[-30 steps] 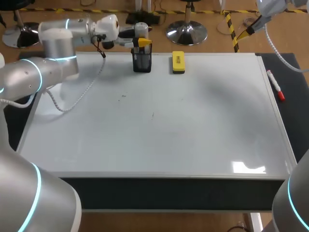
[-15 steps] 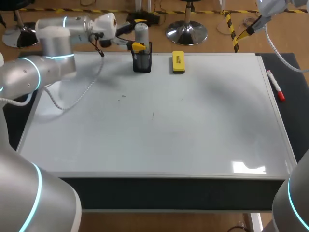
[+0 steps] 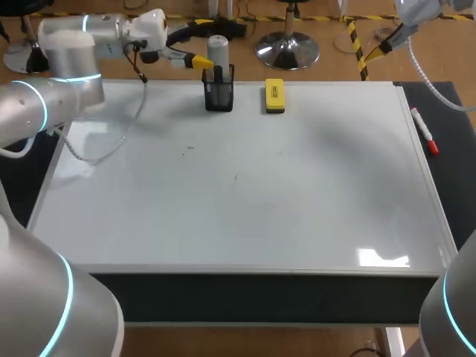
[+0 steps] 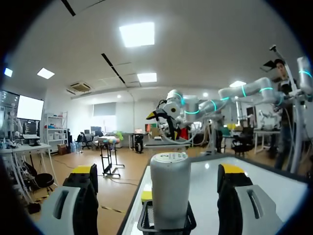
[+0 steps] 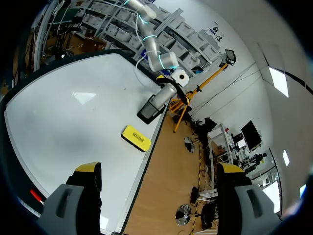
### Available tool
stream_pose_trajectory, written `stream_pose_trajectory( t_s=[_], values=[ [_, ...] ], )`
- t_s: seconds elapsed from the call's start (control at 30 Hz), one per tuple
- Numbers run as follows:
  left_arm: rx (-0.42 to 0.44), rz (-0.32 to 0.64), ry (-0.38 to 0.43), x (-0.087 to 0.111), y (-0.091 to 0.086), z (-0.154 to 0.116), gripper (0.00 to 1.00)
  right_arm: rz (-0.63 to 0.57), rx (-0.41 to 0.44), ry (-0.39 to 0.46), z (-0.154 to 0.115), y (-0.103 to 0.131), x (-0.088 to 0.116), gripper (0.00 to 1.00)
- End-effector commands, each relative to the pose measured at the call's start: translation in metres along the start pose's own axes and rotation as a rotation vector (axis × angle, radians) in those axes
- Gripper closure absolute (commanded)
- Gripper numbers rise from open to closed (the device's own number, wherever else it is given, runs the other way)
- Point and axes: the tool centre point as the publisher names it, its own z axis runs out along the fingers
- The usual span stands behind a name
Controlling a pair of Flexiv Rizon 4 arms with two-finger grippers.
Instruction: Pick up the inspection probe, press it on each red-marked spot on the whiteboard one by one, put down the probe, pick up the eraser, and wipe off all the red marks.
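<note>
The inspection probe (image 3: 217, 50), a grey cylinder, stands upright in a black mesh holder (image 3: 219, 97) at the far edge of the whiteboard (image 3: 297, 201). My left gripper (image 3: 204, 61) is just left of it, open. In the left wrist view the probe (image 4: 169, 188) sits ahead between the spread fingers (image 4: 80, 196), touching neither. The yellow eraser (image 3: 274, 96) lies flat to the right of the holder. My right gripper (image 3: 379, 48) hangs open high beyond the far right corner, and its own view looks down on the eraser (image 5: 136, 137) and holder (image 5: 149, 110). I see only tiny dark specks (image 3: 190, 147) on the board.
A red-capped marker (image 3: 425, 132) lies along the board's right edge, also seen as the marker (image 5: 35, 196) under my right gripper. The left arm's cable (image 3: 111, 145) droops over the board's far left part.
My left gripper opened off the probe and drew back to the left and up. The probe stays upright in the holder. The right arm has not moved.
</note>
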Motion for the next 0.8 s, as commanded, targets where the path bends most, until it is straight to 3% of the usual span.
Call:
stream_pose_trajectory(
  t_s=[0.03,0.33,0.8],
  values=[
    [-0.060,0.016,-0.171,0.023,-0.015,-0.012,0.00,-0.002,0.000,0.005,-0.001,0.000,0.000,0.00],
    [-0.099,0.034,-0.275,0.033,-0.023,-0.036,0.00,-0.002,0.000,0.005,-0.001,0.000,0.000,0.00],
    [-0.087,0.004,-0.332,0.043,-0.029,-0.058,0.00,-0.002,0.000,0.005,-0.001,0.000,0.000,0.00]
  ],
)
